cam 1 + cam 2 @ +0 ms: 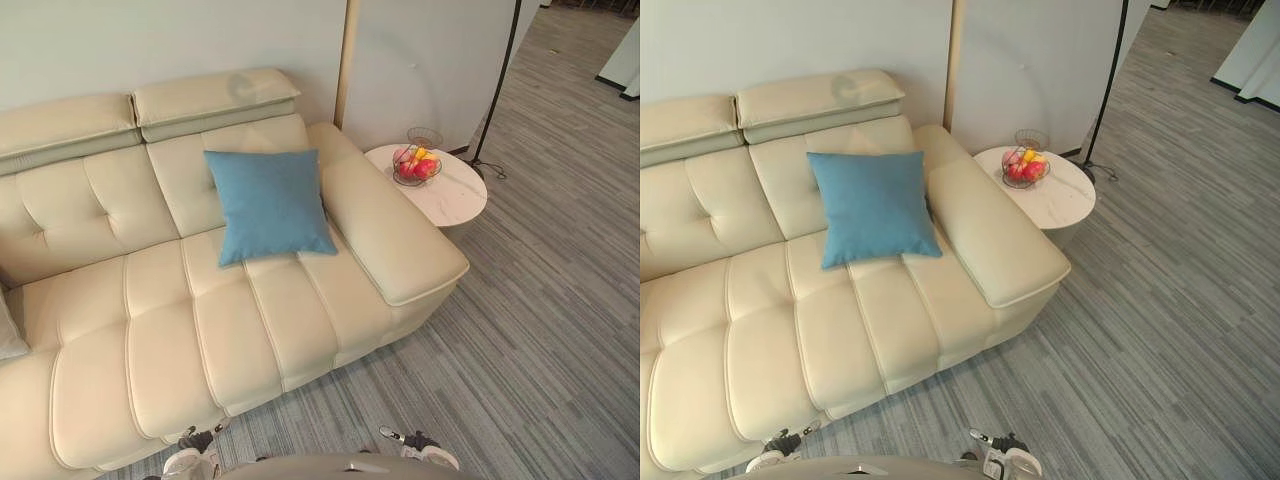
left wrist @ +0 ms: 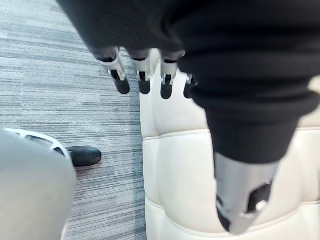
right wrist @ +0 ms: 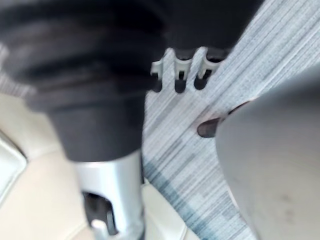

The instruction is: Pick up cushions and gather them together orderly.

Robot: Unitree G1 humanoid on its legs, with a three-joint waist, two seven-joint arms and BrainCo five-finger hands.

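A blue square cushion point(image 1: 270, 203) leans upright against the backrest of the cream leather sofa point(image 1: 160, 340), close to its right armrest point(image 1: 385, 225). The corner of a light grey cushion point(image 1: 8, 332) shows at the far left edge of the seat. My left hand point(image 2: 143, 75) hangs with straight fingers above the sofa's front edge and the carpet, holding nothing. My right hand point(image 3: 181, 67) hangs relaxed and empty over the carpet beside the sofa. Both hands are well away from the blue cushion.
A round white side table point(image 1: 455, 195) stands right of the armrest and carries a wire basket of fruit point(image 1: 416, 164). A black floor lamp pole point(image 1: 497, 85) rises behind it. Grey striped carpet point(image 1: 540, 330) stretches in front and to the right.
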